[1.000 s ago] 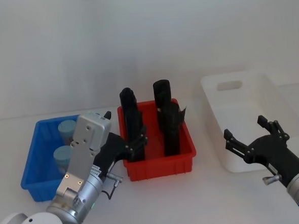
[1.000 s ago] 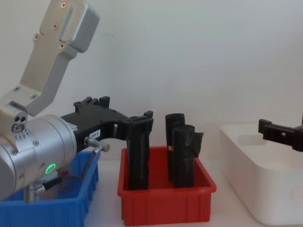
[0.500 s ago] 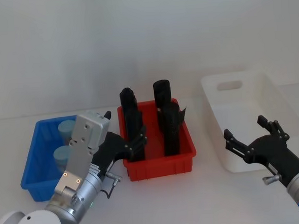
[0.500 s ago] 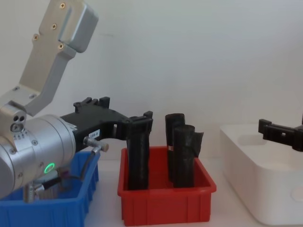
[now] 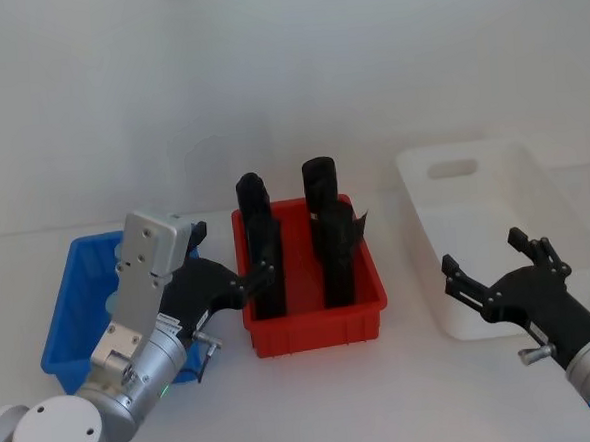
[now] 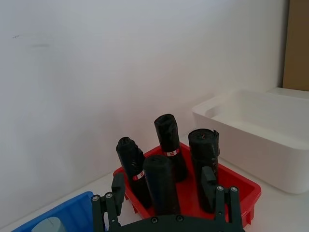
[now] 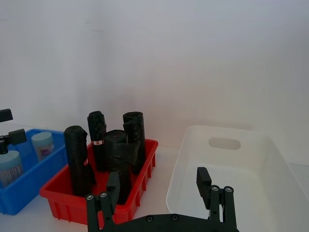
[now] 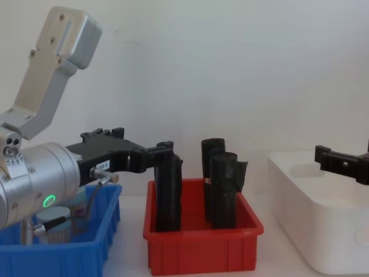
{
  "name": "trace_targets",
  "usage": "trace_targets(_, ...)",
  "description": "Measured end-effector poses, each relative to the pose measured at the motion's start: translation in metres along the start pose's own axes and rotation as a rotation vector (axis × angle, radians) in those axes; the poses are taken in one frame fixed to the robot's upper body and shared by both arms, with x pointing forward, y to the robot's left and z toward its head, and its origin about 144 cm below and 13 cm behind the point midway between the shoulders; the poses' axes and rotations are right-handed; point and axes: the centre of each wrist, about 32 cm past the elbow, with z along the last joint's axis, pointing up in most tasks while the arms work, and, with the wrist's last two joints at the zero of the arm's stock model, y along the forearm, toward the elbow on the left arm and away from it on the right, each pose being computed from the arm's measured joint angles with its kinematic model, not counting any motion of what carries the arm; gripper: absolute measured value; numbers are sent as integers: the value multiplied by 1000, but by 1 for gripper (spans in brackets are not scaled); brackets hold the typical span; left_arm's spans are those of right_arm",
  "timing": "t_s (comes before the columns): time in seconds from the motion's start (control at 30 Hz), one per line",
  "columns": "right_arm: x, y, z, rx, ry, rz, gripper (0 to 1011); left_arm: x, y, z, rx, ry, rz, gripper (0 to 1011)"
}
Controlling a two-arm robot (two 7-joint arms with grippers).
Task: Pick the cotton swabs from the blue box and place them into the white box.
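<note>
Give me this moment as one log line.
left claw open, between blue box and red bin | right claw open, near white box | cotton swabs in blue box, ungrasped

Bright, even light all round, soft and diffuse, no hard beam anywhere. The wall [image 5: 286, 71] reads pale grey, with a faint darker smudge above the black rolls [image 5: 337, 258]. A gentle shadow hugs the red bin [image 5: 317, 330] on the table [image 5: 386, 406]. The white box [image 5: 495, 209] almost melts into the tabletop, with a mild sheen.
</note>
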Motion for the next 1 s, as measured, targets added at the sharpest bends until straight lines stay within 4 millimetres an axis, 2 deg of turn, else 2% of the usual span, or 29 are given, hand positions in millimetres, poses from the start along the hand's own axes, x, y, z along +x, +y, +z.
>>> trace_targets(1.0,0,0,0,0,0,0,1002,63,-4,-15,241,77,192,1004)
